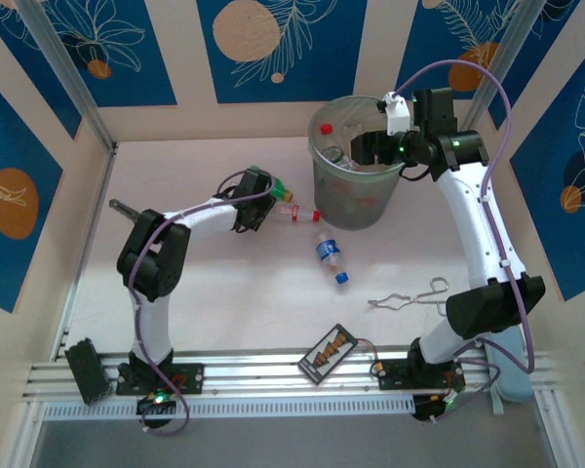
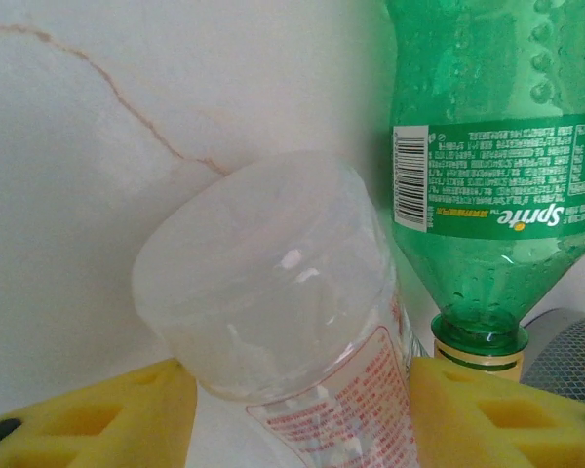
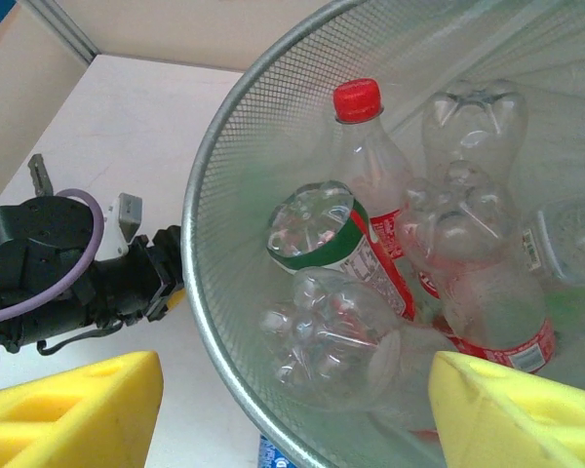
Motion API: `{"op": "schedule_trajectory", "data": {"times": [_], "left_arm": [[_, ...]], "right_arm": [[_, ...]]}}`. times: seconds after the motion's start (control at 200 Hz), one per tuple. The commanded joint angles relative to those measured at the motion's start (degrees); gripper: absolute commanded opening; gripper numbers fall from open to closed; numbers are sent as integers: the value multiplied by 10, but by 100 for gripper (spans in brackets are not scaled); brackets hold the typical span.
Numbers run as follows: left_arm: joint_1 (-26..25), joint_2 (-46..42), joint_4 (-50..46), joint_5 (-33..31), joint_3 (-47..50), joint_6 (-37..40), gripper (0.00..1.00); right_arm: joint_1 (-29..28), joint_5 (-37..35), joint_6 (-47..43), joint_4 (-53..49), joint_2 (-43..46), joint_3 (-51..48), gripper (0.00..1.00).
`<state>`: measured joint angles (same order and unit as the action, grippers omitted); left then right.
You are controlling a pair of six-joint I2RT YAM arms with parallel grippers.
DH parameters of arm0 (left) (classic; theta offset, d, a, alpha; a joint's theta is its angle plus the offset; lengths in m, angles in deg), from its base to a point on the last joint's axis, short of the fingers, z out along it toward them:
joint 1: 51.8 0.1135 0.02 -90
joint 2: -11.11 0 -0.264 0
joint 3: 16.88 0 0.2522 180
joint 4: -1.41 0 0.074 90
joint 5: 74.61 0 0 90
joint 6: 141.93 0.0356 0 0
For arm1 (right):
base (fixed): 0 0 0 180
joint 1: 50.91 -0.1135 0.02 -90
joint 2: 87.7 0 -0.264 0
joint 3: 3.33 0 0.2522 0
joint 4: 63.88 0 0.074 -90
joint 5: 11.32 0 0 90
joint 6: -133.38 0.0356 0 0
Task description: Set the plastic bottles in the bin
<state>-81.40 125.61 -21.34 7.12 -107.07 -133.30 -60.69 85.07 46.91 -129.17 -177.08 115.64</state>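
Three plastic bottles outside the bin, counted in the top view: a green bottle [image 1: 278, 189] and a red-capped clear bottle [image 1: 301, 212] close together left of centre, at the tip of the left arm, and a blue-labelled bottle [image 1: 329, 255] lying alone near the middle, apart from both. One bin [image 1: 322, 171], mesh-walled and upright, in the upper right of that view. Inside it, seen from the right wrist, at least five binned bottles [image 3: 487, 292] heaped together, one red cap showing at upper centre, one green-banded base turned toward the camera. Right gripper [image 3: 294, 370] poised over the bin's near rim, yellow pads [image 3: 68, 414] spread wide, gripping nothing. Left gripper [image 2: 297, 380] part open around the red-capped clear bottle, one pad to each side at the bottom of the left wrist view, the bottle's base tilted toward the upper left. Green bottle just to the right there, neck down, just beside the right-hand pad. One pair of scissors [image 1: 414, 295] at lower right and one black card [image 1: 327, 353] at bottom centre, both flat on the table [image 1: 224, 292].
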Motion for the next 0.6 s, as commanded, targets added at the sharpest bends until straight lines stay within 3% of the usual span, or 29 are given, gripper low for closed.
{"op": "schedule_trajectory", "data": {"times": [0.0, 0.215, 0.59], "left_arm": [[6, -11, -22, -28, 24, -27, 57], [19, -48, -1, -42, 64, -31, 49], [48, -129, 37, -43, 124, 19, 44]], "right_arm": [[2, 4, -2, 5, 20, -6, 73], [3, 16, -1, 18, 32, -25, 73], [-30, 36, -24, 17, 36, -18, 73]]}}
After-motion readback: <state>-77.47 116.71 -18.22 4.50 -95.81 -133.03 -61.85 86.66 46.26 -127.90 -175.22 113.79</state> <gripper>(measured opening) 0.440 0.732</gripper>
